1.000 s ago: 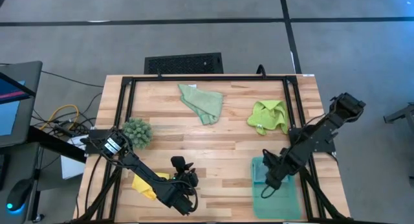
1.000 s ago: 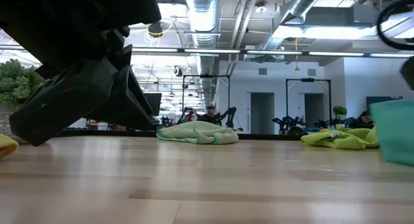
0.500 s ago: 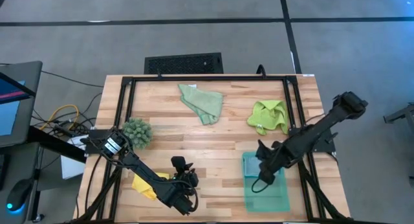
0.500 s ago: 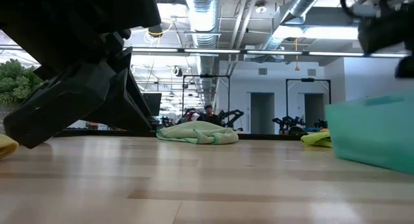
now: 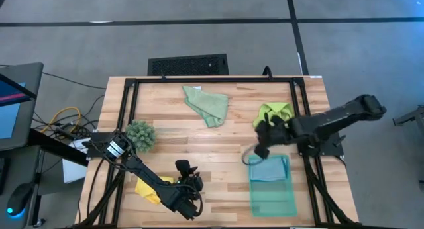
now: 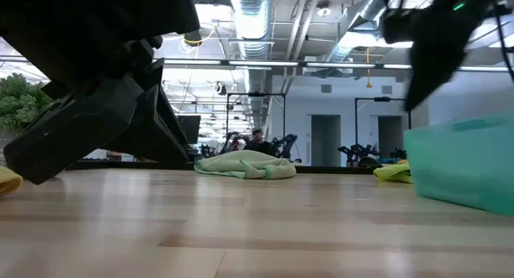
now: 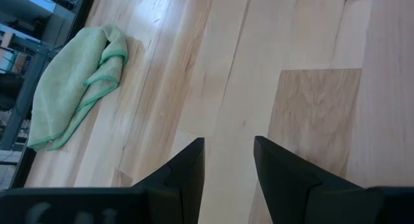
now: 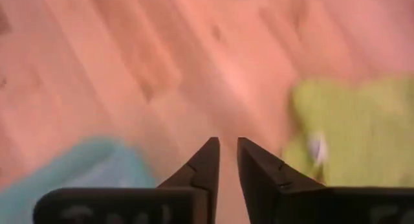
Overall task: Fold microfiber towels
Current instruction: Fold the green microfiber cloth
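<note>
the wooden surface (image 5: 218, 139) fills the middle of the high view. the pale sage green towel (image 5: 207, 104) lies crumpled in the upper middle of the frame, and the low view shows it as a low heap (image 6: 245, 165) at the far edge. the lime green towel (image 5: 276, 112) sits bunched in the right half, partly covered by the right arm. the light blue towel (image 5: 269, 168) lies at the upper end of the teal tray (image 5: 273, 197) in the lower right, and the yellow towel (image 5: 147, 190) peeks out from under the left arm in the lower left. a dark green spiky clump (image 5: 140, 134) rests at the left edge of the surface.

the right gripper (image 5: 260, 142) hangs over bare wood just left of the lime green towel and just above the tray's upper left corner. its wrist view shows the jaws with a narrow gap and nothing between them, the lime towel (image 8: 346, 123) off to one side and the light blue one (image 8: 97, 166) to the other.

the left gripper (image 5: 192, 179) rests low in the lower middle of the high view, beside the yellow towel. its jaws stand moderately apart and empty in the wrist view, over bare wood, with the sage towel (image 7: 74, 85) farther off.
</note>
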You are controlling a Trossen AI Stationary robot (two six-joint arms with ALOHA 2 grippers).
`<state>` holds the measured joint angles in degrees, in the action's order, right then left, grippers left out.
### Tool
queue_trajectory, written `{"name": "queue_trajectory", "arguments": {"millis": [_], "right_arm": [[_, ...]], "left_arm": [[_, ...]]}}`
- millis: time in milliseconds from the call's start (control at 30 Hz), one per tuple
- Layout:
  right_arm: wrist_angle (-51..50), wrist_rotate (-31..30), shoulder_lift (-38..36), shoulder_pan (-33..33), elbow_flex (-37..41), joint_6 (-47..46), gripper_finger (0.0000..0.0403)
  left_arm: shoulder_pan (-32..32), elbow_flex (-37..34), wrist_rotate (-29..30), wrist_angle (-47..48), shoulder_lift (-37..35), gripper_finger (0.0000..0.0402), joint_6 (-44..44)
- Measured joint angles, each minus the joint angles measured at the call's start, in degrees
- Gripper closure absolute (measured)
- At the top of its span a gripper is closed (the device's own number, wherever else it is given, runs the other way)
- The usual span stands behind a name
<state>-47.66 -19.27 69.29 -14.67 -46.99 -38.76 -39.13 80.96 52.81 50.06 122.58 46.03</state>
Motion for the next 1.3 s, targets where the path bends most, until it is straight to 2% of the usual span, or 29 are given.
{"name": "queue_trajectory", "arguments": {"millis": [133,267,367,500,567,667,733,833,1000,1100,1200,1300], "right_arm": [[17.4,-0.8,4.8,6.4,1.7,13.8,0.0299],[34.1,-0.5,10.8,6.7,2.9,22.3,0.0289],[40.2,-0.5,15.0,4.6,3.0,24.6,0.0289],[44.2,-0.6,19.5,0.0,3.0,23.3,0.0297],[45.6,-1.0,21.4,-2.9,3.6,21.6,0.0301],[51.1,-3.4,26.3,-7.5,3.5,20.9,0.0306],[55.1,-5.9,29.6,-10.0,3.4,21.8,0.0308],[59.1,-8.9,33.5,-11.6,3.2,25.1,0.0311],[59.0,-13.9,35.4,-10.4,3.1,27.5,0.0312],[59.9,-13.9,36.0,-8.7,3.1,28.9,0.0312],[58.9,-13.9,36.0,-6.8,3.2,29.6,0.0312],[58.5,-13.9,36.0,-5.1,3.2,32.4,0.0312]], "left_arm": [[0.8,-2.8,4.0,0.1,0.0,0.0275,-2.7],[6.9,-8.4,5.0,-1.3,-1.7,0.0286,-1.4],[13.0,-13.8,3.2,-10.1,-4.9,0.0305,-4.3],[20.3,-20.5,0.4,-27.6,-11.0,0.0330,-13.0],[24.1,-23.4,-2.5,-35.5,-14.4,0.0334,-16.7],[30.0,-27.5,-11.0,-46.6,-18.7,0.0326,-20.2],[34.2,-29.5,-18.5,-54.6,-20.4,0.0311,-21.0],[39.7,-31.1,-26.2,-61.0,-20.7,0.0279,-19.7],[45.6,-31.6,-29.0,-60.3,-19.6,0.0223,-14.0],[47.2,-31.7,-30.6,-60.0,-19.1,0.0200,-12.6],[48.2,-31.7,-35.5,-62.3,-17.4,0.0192,-12.5],[49.0,-31.6,-38.1,-64.2,-14.6,0.0199,-12.9]]}}
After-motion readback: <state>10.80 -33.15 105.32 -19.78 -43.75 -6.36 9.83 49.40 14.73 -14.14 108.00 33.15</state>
